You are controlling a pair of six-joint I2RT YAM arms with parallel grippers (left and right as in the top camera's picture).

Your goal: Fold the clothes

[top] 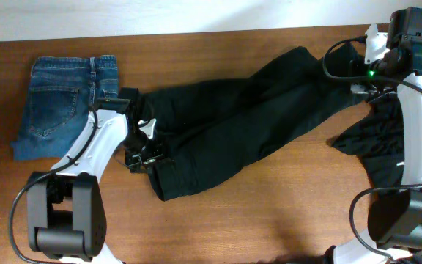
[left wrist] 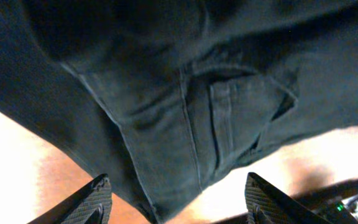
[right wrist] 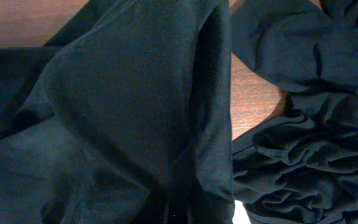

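Observation:
The black trousers (top: 233,125) lie diagonally across the table, waistband at the lower left and legs running to the upper right. My left gripper (top: 143,150) is at the waistband end. In the left wrist view it (left wrist: 182,202) stands open, its fingers (left wrist: 95,200) wide apart, and the trousers' seamed edge (left wrist: 166,186) hangs between them without touching either pad. My right gripper (top: 359,77) is at the leg end. Its fingers are hidden under dark fabric (right wrist: 135,112) that gathers toward the jaws, so it is shut on the trousers' leg. Folded blue jeans (top: 64,103) lie at the far left.
A second black garment (top: 379,139) lies crumpled at the right edge, beside the right arm, and shows as wrinkled folds (right wrist: 309,162) in the right wrist view. Bare wooden table (top: 269,213) runs along the front. The arm bases stand at the front corners.

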